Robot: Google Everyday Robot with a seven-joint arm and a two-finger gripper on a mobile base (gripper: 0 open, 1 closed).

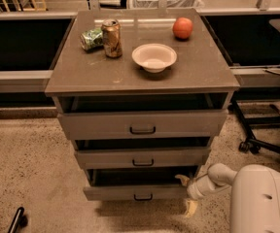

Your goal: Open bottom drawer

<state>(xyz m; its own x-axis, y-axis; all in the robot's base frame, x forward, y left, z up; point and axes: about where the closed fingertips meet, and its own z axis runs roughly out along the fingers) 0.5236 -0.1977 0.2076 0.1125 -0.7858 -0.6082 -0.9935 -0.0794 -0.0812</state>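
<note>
The grey-brown, flat-fronted bottom drawer (130, 192), lowest of three and slightly pulled out, ran sideways just left of the cream two-finger gripper (186, 194), which was spread wide at its right end and visibly held nothing.

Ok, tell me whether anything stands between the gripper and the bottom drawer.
Nothing visible does. The gripper is already at the right end of the bottom drawer, its fingers spread above and below the front's edge.

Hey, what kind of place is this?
Probably an office or lab: grey-brown three-drawer cabinet, black wheeled chair base, speckled floor. The robot's hand sits at the right end of the slim bottom drawer.
</note>
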